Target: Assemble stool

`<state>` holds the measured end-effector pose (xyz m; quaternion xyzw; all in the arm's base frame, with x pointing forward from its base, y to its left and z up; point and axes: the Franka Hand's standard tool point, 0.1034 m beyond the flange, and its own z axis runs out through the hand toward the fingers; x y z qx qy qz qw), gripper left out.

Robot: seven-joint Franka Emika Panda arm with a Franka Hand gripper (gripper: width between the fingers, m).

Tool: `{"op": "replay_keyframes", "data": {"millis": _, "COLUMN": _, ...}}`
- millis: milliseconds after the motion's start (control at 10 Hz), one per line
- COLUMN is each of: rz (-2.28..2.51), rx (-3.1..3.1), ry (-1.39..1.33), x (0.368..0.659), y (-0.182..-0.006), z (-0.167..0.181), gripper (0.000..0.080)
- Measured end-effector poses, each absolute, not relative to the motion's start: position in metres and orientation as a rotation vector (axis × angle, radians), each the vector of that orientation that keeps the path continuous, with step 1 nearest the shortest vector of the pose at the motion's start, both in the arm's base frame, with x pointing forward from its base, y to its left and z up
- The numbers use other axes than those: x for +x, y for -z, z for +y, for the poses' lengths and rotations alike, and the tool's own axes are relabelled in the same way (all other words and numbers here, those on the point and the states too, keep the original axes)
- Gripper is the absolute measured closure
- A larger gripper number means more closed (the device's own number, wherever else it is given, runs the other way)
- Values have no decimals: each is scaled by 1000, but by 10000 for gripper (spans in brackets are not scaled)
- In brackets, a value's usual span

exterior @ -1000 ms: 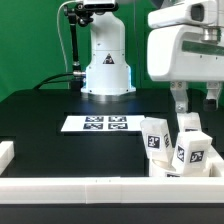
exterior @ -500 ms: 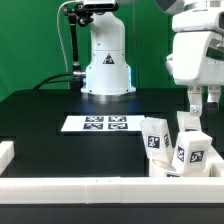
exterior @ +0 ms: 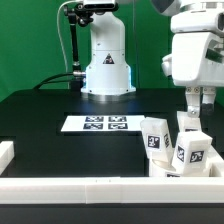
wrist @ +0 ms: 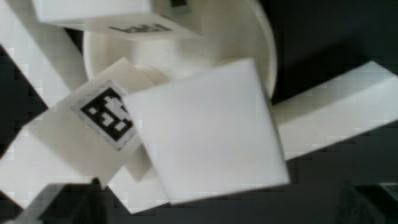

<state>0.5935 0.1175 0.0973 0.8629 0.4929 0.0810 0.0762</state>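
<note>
Stool [exterior: 172,146]: mostly assembled. 3 tagged legs [exterior: 153,136] stood in the upturned round seat at the exterior view's right, by the border rail [exterior: 90,186]. Jaws [exterior: 197,99] hung open above, holding nothing. Little joining remained.

White legs [exterior: 178,143] bear black-and-white square tags; the table [exterior: 50,125] is black.
</note>
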Motion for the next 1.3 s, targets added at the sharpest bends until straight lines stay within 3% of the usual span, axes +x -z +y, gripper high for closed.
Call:
{"op": "replay_keyframes", "data": {"millis": 200, "rz": 1672, "rx": 2436, "ry": -217, "x": 594, "y": -94, "z": 114, "gripper": 150}}
{"op": "replay_keyframes", "data": {"millis": 900, "rz": 1680, "rx": 2433, "ry": -193, "x": 591, "y": -86, "z": 109, "gripper": 150}}
{"op": "replay_keyframes", "data": {"millis": 1000, "rz": 1678, "rx": 2434, "ry": -191, "x": 591, "y": -85, "z": 108, "gripper": 245}}
{"op": "replay_keyframes", "data": {"millis": 1100, "rz": 1676, "rx": 2436, "ry": -190, "x": 591, "y": -85, "z": 107, "gripper": 428}}
{"op": "replay_keyframes", "data": {"millis": 1300, "rz": 1672, "rx": 2437, "ry": -195, "x": 593, "y": -87, "z": 106, "gripper": 448}}
